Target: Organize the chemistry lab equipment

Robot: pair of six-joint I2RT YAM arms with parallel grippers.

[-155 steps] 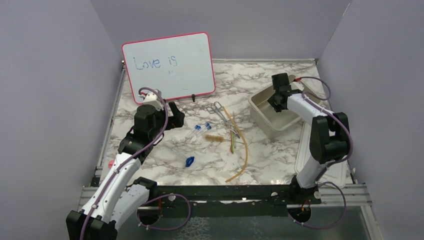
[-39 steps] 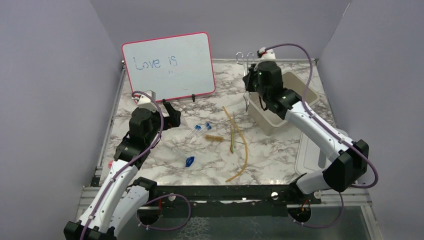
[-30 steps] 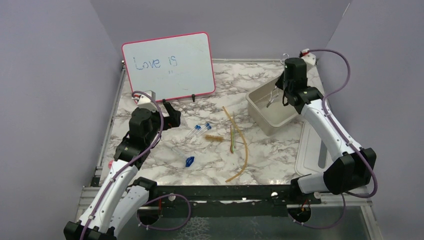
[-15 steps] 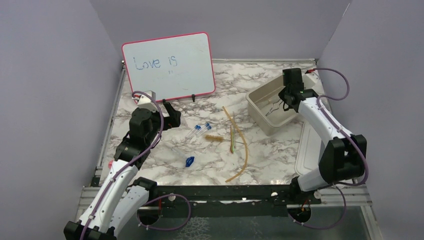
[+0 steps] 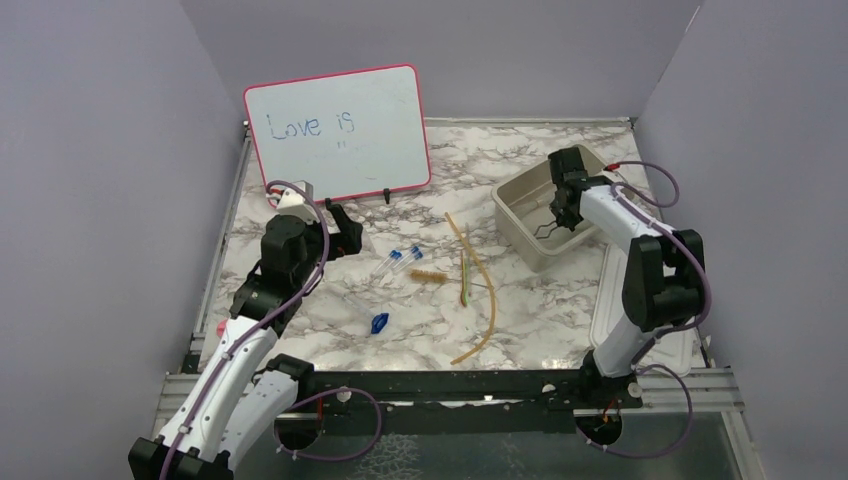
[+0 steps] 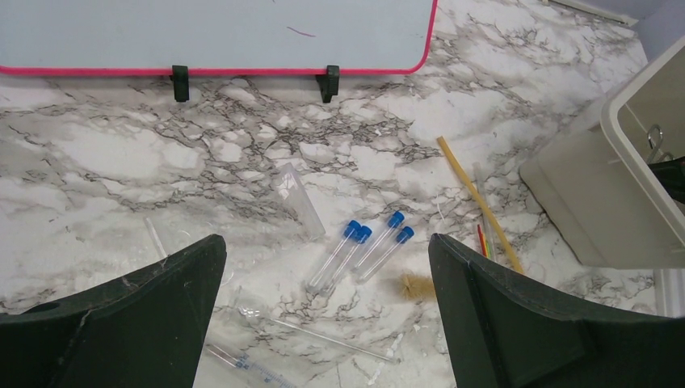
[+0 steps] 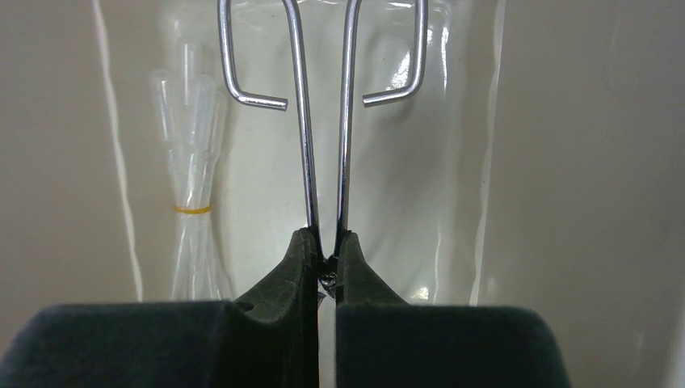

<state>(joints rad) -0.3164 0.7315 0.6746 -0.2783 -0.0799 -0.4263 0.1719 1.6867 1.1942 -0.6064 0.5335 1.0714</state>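
1. Tongs [image 7: 305,162] are pinched in the right gripper [image 7: 327,260], its fingers pressed together where the two wires cross.
2. In the right wrist view the tongs' long axis runs straight up the frame. The wires loop back at the top edge and end in hooks turned toward each other.
3. Seen from above, that gripper and the tongs are down inside the tub [image 5: 522,240], right of centre in the frame.
4. On the tub floor, left of the tongs in the wrist view, lies a clear bundle [image 7: 194,186] with a yellow band, also lengthwise up the frame.
5. The left gripper [image 6: 323,246] hangs over the marble table [image 5: 480,150] with its fingers spread wide and nothing between them.
6. Below it, at the middle of the left wrist view, four tubes [image 6: 380,242] lie side by side. They slant from lower left to upper right, with their blue caps at the upper-right ends.
7. The hose [image 5: 493,300] lies at the centre of the top view, running from low in the frame up toward the whiteboard [image 5: 340,130] and bowed to the right.
8. The stick [image 5: 464,280] lies just left of the hose, along the same line, its green end lower in the frame.
9. The blue piece [image 5: 379,322] sits apart, lower left of the tubes.
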